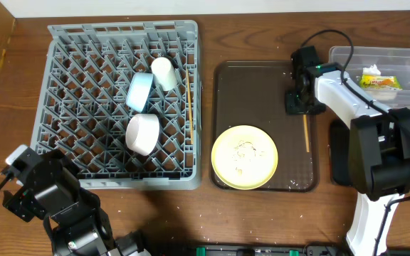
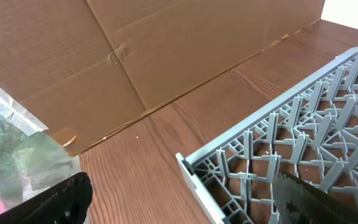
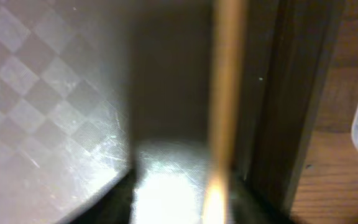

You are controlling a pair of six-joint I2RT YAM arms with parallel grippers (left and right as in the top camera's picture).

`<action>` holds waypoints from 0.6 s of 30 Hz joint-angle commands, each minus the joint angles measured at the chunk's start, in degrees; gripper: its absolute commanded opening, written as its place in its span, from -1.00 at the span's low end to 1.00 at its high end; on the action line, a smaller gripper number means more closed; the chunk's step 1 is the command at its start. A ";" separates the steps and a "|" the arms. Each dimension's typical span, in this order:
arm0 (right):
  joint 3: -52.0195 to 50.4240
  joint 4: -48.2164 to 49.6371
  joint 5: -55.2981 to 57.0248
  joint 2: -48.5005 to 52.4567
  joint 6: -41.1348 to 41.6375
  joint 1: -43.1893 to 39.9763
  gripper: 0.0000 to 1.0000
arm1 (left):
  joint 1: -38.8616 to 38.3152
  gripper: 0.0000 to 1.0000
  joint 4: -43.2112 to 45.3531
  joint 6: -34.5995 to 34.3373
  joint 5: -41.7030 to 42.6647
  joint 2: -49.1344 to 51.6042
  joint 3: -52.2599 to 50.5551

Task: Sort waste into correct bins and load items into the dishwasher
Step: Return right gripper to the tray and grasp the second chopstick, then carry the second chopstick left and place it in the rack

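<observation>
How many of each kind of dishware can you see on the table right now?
Cups: 1 (white cup)
Bowls: 2 (light blue bowl, pale pink bowl)
Plates: 1 (yellow plate)
Chopsticks: 2 (rack chopstick, tray chopstick)
Total: 6

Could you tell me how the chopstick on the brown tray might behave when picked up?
The chopstick looks thin, straight wood: probably stiff and light. Flat on the glossy tray, it may roll or slip from a pinch.
</observation>
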 commanded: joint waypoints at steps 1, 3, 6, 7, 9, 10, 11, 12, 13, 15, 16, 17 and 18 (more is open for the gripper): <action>-2.40 -0.66 -2.56 2.05 1.60 -0.09 -0.98 | 0.20 0.88 -0.13 0.37 -0.70 -0.09 1.29; -1.42 -1.57 -4.02 1.99 1.60 -0.07 -0.98 | 0.20 0.87 -0.13 0.37 -0.70 -0.09 1.29; 1.88 -3.98 -6.19 1.88 2.54 -0.07 -0.98 | 0.20 0.87 -0.13 0.37 -0.70 -0.09 1.29; 3.48 -5.07 -7.19 1.73 3.04 -0.07 -0.98 | 0.20 0.87 -0.13 0.37 -0.70 -0.09 1.29; 7.52 -7.63 -10.78 1.57 3.39 -0.07 -0.98 | 0.20 0.88 -0.13 0.37 -0.70 -0.09 1.29; 10.25 -9.11 -13.55 1.53 3.48 -0.07 -0.98 | 0.20 0.87 -0.13 0.35 -0.70 -0.09 1.29; 13.07 -10.54 -17.05 1.46 3.54 -0.02 -0.98 | 0.20 0.88 -0.13 0.37 -0.70 -0.09 1.29; 15.58 -11.54 -20.70 1.46 3.54 0.07 -0.98 | 0.20 0.88 -0.13 0.37 -0.70 -0.09 1.29; 17.92 -12.20 -24.57 1.46 3.61 0.22 -0.98 | 0.20 0.88 -0.13 0.37 -0.70 -0.09 1.29; 23.32 -12.44 -34.25 1.46 6.75 1.01 -0.97 | 0.20 0.87 -0.13 0.37 -0.70 -0.09 1.29; 24.79 -11.87 -36.61 1.46 8.59 1.51 -0.97 | 0.20 0.88 -0.13 0.37 -0.70 -0.09 1.29; 26.12 -10.97 -38.40 1.46 10.69 2.32 -0.98 | 0.20 0.87 -0.13 0.37 -0.70 -0.09 1.29; 27.41 -8.55 -39.32 1.46 14.91 4.28 -0.98 | 0.20 0.88 -0.13 0.35 -0.70 -0.09 1.29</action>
